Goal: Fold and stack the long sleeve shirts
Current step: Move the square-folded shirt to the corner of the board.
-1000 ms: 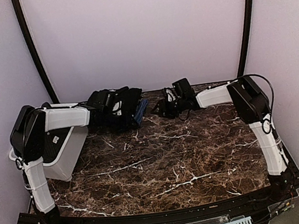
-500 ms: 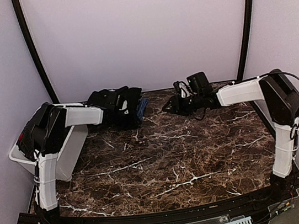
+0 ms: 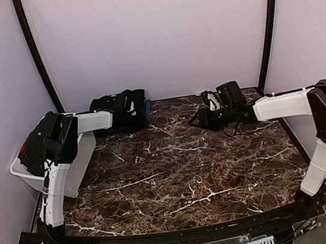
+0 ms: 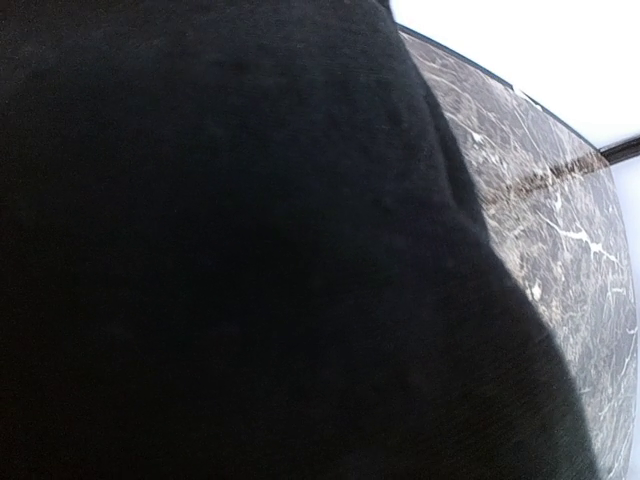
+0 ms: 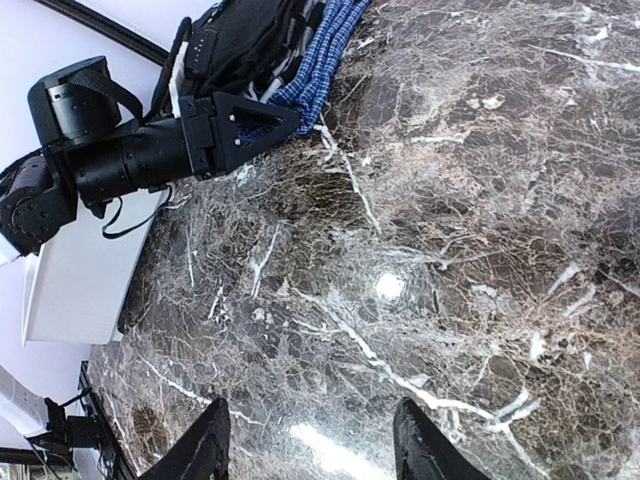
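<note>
We find left jaws, closure indeterminable, pressed into the shirts [image 3: 136,115] at the far table [image 3: 181,168] edge, likely settling them; right jaws spread, empty.

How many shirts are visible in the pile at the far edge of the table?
2 can be told apart: a black shirt, and a blue-checked shirt whose edge shows along its right side. More black ones may be hidden in the folds.

Jaws of left gripper [image 5: 285,118] against shirts [image 4: 250,250]
</note>
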Tool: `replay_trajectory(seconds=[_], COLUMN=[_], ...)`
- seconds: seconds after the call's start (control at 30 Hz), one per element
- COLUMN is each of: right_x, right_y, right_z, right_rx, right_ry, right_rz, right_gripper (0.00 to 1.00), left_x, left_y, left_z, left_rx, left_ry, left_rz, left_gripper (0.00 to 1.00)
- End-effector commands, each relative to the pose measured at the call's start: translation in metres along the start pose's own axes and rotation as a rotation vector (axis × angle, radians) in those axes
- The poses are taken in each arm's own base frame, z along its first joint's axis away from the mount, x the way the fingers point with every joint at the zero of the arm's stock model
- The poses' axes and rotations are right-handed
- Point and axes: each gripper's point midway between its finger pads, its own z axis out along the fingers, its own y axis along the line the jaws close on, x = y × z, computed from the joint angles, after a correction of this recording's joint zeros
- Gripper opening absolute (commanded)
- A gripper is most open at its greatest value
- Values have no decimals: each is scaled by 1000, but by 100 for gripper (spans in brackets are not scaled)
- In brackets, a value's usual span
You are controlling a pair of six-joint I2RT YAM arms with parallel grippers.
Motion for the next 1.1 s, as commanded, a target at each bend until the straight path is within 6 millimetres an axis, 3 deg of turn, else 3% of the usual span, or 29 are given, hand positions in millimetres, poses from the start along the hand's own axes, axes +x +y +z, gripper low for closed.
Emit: replay_trajectory(seconds=[0.0,0.23,0.43,0.67,0.8,0.87,0.93,1.07], right_x=[-1,-3,-14,-40,-56,-63,-69,-78], right_y=[3,0,0,11,22,26,30,34], right_z=[-15,-29,-46,-74,-95,-106,-116,-133], right_rx=[27,73,129,176,190,195,200,221], right_ry=[-31,-55,-101,-199,-276,-314,-348,-405], right_rz=[-33,-53,-85,-146,-181,-193,-204,-210], right_gripper=[52,54,59,77,97,99,99,99], left_x=[-18,-30,-40,-42,-44,-43,-43,-42], left_y=[24,-5,-49,-111,-137,-144,-146,-138], left_z=[-6,-20,-56,-115,-156,-177,-198,-239], left_rx=[-48,56,137,213,235,246,248,228], left_ry=[-16,-6,-6,-53,-115,-148,-180,-258], left_rz=[-4,74,164,281,343,358,363,369], left_gripper=[34,37,50,70,77,79,88,93])
